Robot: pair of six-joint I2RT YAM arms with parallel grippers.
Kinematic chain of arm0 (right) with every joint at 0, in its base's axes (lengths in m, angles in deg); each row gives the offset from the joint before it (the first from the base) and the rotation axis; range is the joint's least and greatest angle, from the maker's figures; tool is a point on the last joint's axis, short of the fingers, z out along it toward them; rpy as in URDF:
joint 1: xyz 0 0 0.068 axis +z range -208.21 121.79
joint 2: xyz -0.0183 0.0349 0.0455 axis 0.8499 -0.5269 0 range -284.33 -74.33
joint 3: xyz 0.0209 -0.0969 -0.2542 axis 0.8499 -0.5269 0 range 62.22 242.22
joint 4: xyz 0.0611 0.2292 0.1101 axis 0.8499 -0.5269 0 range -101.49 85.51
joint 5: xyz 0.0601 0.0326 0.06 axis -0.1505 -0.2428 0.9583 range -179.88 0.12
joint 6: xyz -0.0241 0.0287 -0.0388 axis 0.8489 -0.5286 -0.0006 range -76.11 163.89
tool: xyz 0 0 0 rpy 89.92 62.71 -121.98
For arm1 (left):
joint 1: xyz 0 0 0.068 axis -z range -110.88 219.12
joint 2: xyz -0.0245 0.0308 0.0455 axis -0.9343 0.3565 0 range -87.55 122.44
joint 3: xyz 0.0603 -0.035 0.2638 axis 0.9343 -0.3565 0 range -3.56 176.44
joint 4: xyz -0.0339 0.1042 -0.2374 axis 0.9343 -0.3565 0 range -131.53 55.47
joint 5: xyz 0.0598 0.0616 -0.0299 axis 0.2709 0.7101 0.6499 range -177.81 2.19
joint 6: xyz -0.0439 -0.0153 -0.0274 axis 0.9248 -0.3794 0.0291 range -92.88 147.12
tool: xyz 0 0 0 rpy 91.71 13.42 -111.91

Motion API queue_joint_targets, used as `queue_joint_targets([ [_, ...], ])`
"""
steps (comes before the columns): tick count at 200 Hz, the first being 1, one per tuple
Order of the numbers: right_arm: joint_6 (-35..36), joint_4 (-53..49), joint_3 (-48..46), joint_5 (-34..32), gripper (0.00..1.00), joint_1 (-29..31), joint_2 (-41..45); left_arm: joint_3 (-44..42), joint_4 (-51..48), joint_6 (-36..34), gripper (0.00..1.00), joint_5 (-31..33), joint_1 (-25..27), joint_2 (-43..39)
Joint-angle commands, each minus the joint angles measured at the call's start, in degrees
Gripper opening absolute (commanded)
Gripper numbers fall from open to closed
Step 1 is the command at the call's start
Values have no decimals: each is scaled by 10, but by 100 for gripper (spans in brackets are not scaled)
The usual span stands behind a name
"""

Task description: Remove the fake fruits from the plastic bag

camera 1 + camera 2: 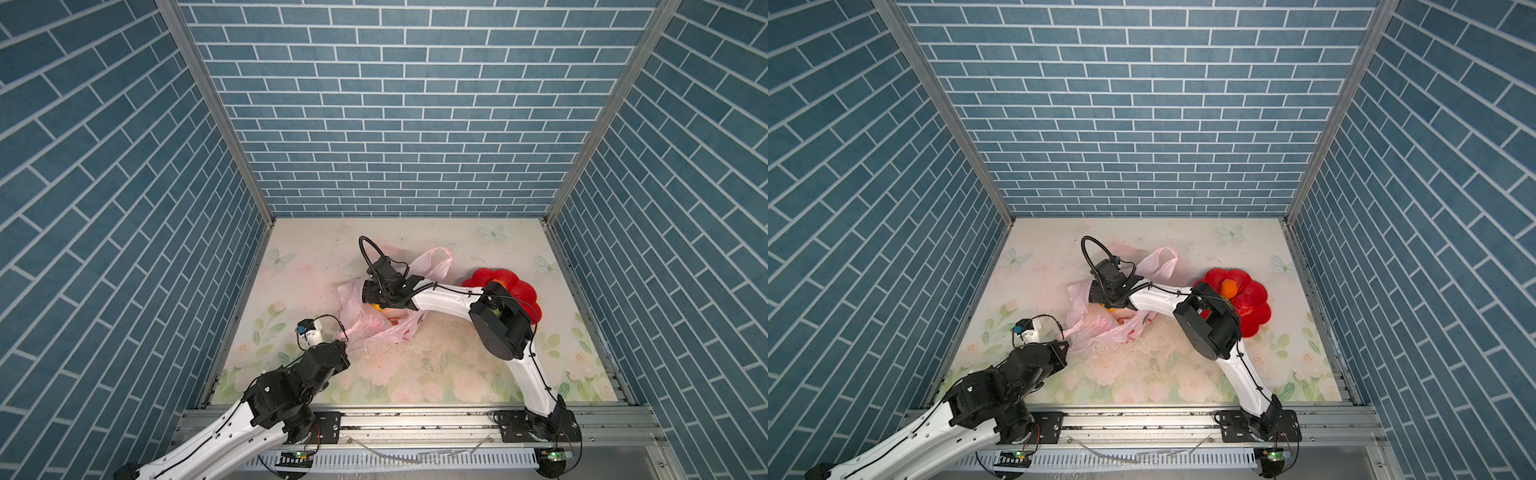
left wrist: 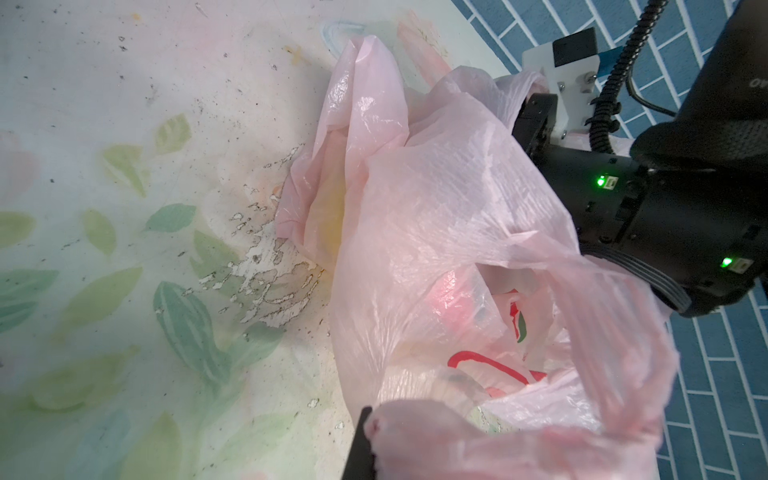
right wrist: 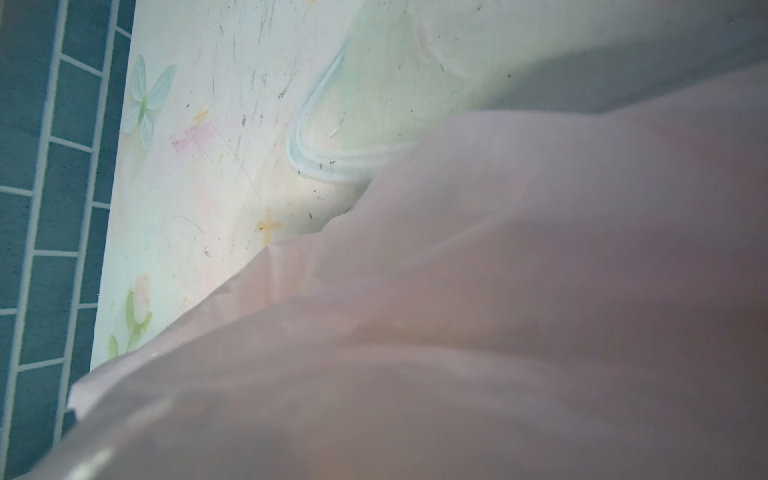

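The pale-pink plastic bag [image 1: 376, 330] [image 1: 1100, 328] [image 2: 436, 199] lies crumpled mid-table, mouth open. My left gripper [image 1: 344, 340] [image 1: 1068, 334] [image 2: 374, 428] is shut on the bag's near edge, pulling it taut. My right gripper [image 1: 372, 302] [image 1: 1100, 302] reaches down into the bag mouth, and its fingers are hidden by plastic. The right wrist view shows mostly blurred bag film [image 3: 498, 291]. A yellow fake fruit [image 1: 376, 308] [image 1: 1108, 308] shows in the bag by the right gripper. An orange piece [image 1: 1228, 286] and a bumpy red ball [image 1: 1242, 304] lie on the red plate.
The red flower-shaped plate [image 1: 524, 286] [image 1: 1260, 297] sits at the right, partly under my right arm's elbow. Blue brick-pattern walls close three sides. A metal rail [image 1: 415, 419] runs along the front. The floral mat has a worn, flaking patch [image 2: 270, 282] beside the bag.
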Motion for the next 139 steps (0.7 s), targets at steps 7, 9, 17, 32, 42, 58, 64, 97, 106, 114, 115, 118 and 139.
queue_joint_targets([
  [7, -12, -18, 31, -13, 72, -1, -18, 9, -17, -7, 0, -4, 2, -6],
  [9, -12, -17, 32, -13, 72, -2, -18, 10, -16, -7, 0, -4, 2, -6],
  [17, -13, -17, 34, -15, 72, -3, -19, 9, -17, -7, 0, -4, 2, -6],
  [32, -13, -18, 37, -18, 72, -4, -22, 9, -17, -7, 0, -6, 2, -8],
  [42, -13, -17, 39, -20, 72, -5, -23, 9, -18, -7, 0, -6, 2, -9],
  [58, -15, -19, 43, -25, 72, -6, -25, 8, -18, -6, 0, -7, 2, -11],
  [64, -15, -20, 44, -27, 72, -7, -26, 7, -19, -6, 0, -8, 2, -12],
  [97, -19, -20, 48, -34, 72, -14, -28, 6, -21, -7, 0, -8, 2, -15],
  [106, -19, -20, 48, -36, 72, -16, -28, 6, -21, -5, 0, -8, 2, -14],
  [114, -19, -20, 48, -36, 72, -18, -29, 5, -20, -5, 0, -9, 2, -15],
  [115, -19, -20, 49, -36, 72, -18, -29, 5, -20, -5, 0, -9, 2, -14],
  [118, -19, -19, 48, -36, 72, -19, -29, 5, -20, -5, 0, -9, 2, -14],
  [139, -20, -18, 48, -33, 72, -23, -31, 3, -20, -5, 0, -11, 2, -14],
])
